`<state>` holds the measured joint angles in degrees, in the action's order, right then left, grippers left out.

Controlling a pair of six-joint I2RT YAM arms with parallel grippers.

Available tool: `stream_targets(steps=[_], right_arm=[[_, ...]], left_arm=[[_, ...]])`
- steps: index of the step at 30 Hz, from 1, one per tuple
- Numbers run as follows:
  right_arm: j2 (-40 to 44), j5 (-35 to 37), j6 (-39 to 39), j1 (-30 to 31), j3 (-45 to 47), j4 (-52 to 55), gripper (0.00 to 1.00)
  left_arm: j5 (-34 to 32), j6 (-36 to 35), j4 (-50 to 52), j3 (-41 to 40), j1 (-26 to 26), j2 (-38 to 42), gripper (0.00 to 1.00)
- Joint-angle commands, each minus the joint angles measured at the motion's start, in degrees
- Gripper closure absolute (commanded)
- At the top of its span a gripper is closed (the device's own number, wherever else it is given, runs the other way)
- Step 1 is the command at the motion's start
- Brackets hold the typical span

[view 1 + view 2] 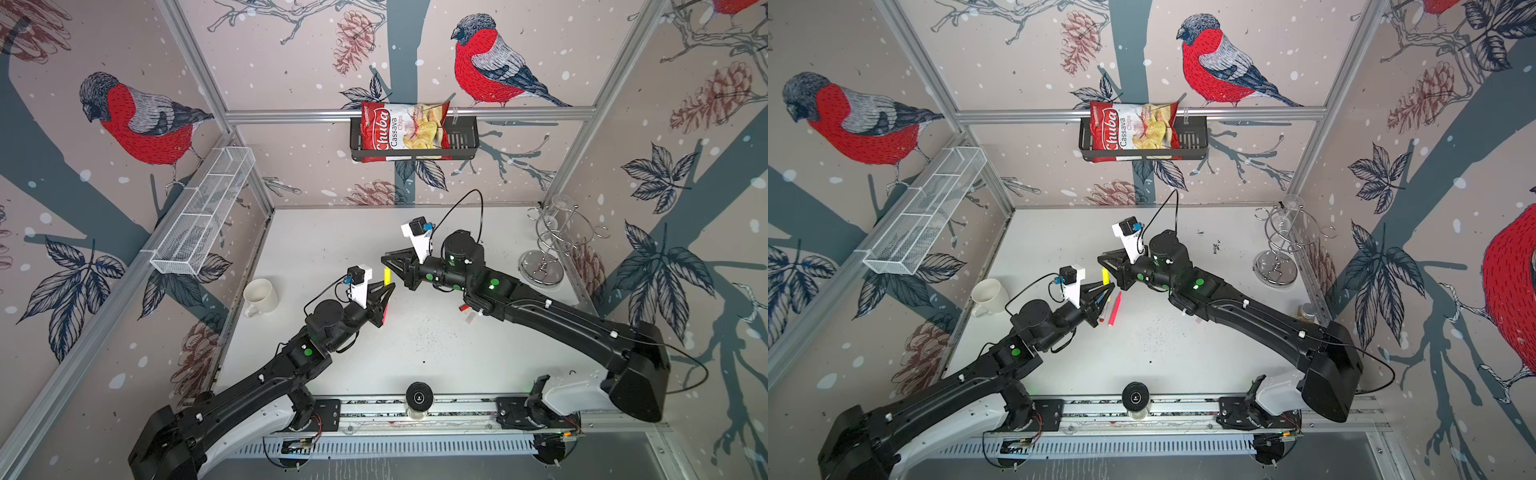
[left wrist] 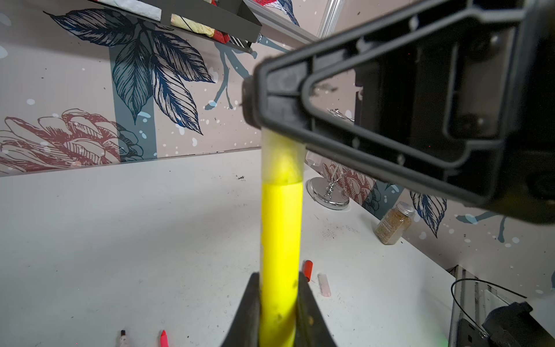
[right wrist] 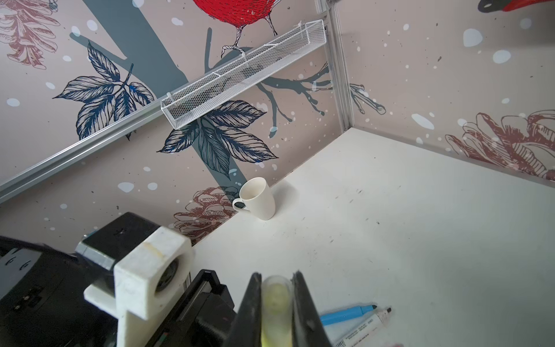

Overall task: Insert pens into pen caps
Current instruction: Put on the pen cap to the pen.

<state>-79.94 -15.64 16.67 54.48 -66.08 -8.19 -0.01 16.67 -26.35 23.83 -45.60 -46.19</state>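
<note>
My left gripper point(image 2: 279, 281) is shut on the yellow pen point(image 2: 280, 228), which it holds above the table in both top views point(image 1: 387, 276). A translucent pen cap point(image 2: 282, 159) sits over the pen's far end. My right gripper point(image 3: 276, 279) is shut on that cap point(image 3: 274, 296), meeting the left gripper point(image 1: 388, 289) mid-table. A pink pen point(image 1: 1115, 309) and a white pen with red ends point(image 1: 1104, 311) lie under the left gripper. A blue pen point(image 3: 348, 314) lies beside the white one point(image 3: 366, 326). A red cap point(image 2: 307, 269) and another translucent cap point(image 2: 324, 284) lie under the right arm.
A white mug point(image 1: 259, 295) stands at the table's left edge. A chrome glass rack point(image 1: 544, 249) and a spice jar point(image 2: 393, 223) are on the right. A chips bag point(image 1: 405, 126) sits in a black wall basket; a white mesh basket point(image 1: 203, 212) hangs on the left wall.
</note>
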Motion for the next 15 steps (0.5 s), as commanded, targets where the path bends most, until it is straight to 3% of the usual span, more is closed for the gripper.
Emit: stream_targets(steps=[1,15], right_arm=[[-0.2,-4.1,-0.6,0.6,0.3,7.1,1.0],[-0.8,-4.7,-1.3,1.3,0.4,9.3,1.0]], left_arm=[[1.8,-0.6,-10.5,0.9,0.2,0.9,1.0],[1.2,-0.6,-10.4,1.7,0.3,1.9,1.0]])
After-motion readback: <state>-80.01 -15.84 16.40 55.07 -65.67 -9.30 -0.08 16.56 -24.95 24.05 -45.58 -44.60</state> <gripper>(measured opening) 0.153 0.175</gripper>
